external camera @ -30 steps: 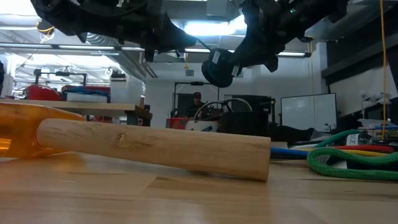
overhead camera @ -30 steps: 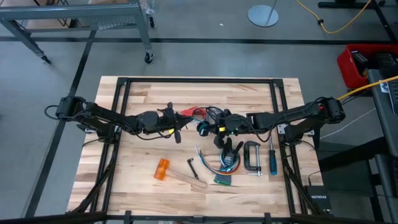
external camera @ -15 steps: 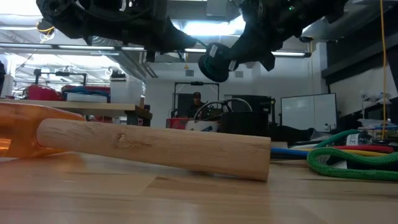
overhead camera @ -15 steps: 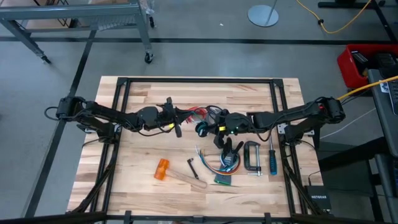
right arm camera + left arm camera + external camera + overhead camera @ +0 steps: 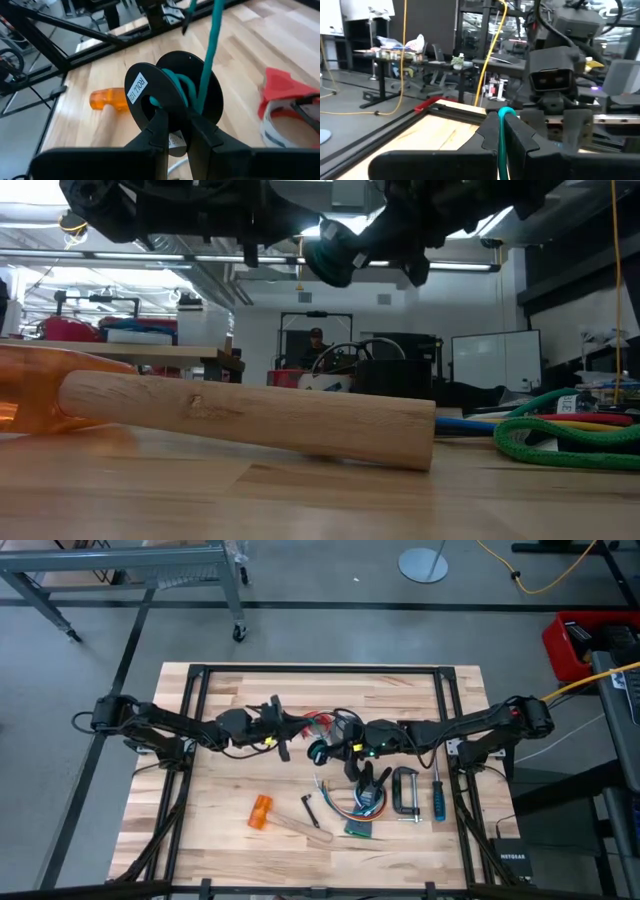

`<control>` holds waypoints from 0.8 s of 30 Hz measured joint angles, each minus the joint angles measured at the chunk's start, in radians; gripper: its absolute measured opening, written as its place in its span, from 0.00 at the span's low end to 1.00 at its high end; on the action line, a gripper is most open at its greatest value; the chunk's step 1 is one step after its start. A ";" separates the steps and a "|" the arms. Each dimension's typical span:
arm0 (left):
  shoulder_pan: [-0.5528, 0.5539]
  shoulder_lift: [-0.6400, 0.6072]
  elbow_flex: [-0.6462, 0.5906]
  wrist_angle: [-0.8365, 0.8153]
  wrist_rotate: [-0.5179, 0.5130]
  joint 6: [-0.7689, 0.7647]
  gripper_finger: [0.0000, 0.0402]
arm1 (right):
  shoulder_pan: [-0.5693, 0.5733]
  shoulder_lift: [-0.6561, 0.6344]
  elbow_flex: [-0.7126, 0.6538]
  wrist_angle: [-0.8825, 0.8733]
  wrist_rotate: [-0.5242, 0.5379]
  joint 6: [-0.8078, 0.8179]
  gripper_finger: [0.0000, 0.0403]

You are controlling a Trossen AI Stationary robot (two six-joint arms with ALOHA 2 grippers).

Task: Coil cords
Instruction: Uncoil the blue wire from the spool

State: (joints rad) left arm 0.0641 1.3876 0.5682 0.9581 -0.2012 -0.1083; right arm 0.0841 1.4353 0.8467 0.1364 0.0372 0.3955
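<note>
A teal cord (image 5: 209,55) is wound on the hub of a black round spool (image 5: 170,92) and runs straight off it toward my left gripper. Over the table's middle, my right gripper (image 5: 175,120) is shut on the spool (image 5: 317,750), which hangs well above the wood in the low view (image 5: 330,252). My left gripper (image 5: 504,120) faces it from the left (image 5: 298,726) and is shut on the teal cord (image 5: 505,112). A red plastic piece (image 5: 280,87) lies on the table just beyond the spool. My left gripper pinches the teal cord (image 5: 503,131) between its two fingers, a short loop of it arching over the fingertips. The fingers point about level toward the table's right. The cord is clear of the table. My right gripper pinches the spool at the lower edge of its flanges (image 5: 165,125) between its two fingers, coming from the table's right and slanting down. The spool is lifted clear, its labelled face (image 5: 136,87) turned toward my right wrist camera. The cord leaves the hub in a straight line.
A mallet with an orange head and wooden handle (image 5: 265,812) lies near the front, filling the low view (image 5: 250,415). A bundle of coloured wires (image 5: 352,805), a C-clamp (image 5: 405,790) and a blue screwdriver (image 5: 437,795) lie at front right. A glove with a green-edged cuff (image 5: 560,435) lies at right.
My right gripper has tipped at the wrist without shifting place, swinging the spool up and toward the table's left. My left gripper has edged up and toward the spool, tilting upward, still shut on the cord.
</note>
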 joint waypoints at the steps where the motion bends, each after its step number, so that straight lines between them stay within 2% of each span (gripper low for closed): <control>1: -0.004 0.000 0.000 0.001 0.001 -0.006 0.00 | 0.000 0.002 0.000 -0.003 0.000 0.001 0.11; 24: -0.067 -0.001 -0.002 -0.062 -0.008 0.058 0.00 | 0.001 0.005 0.002 -0.182 0.025 0.054 0.11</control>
State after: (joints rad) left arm -0.0027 1.3869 0.5663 0.8958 -0.2089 -0.0498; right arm 0.0853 1.4398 0.8487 -0.0459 0.0619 0.4500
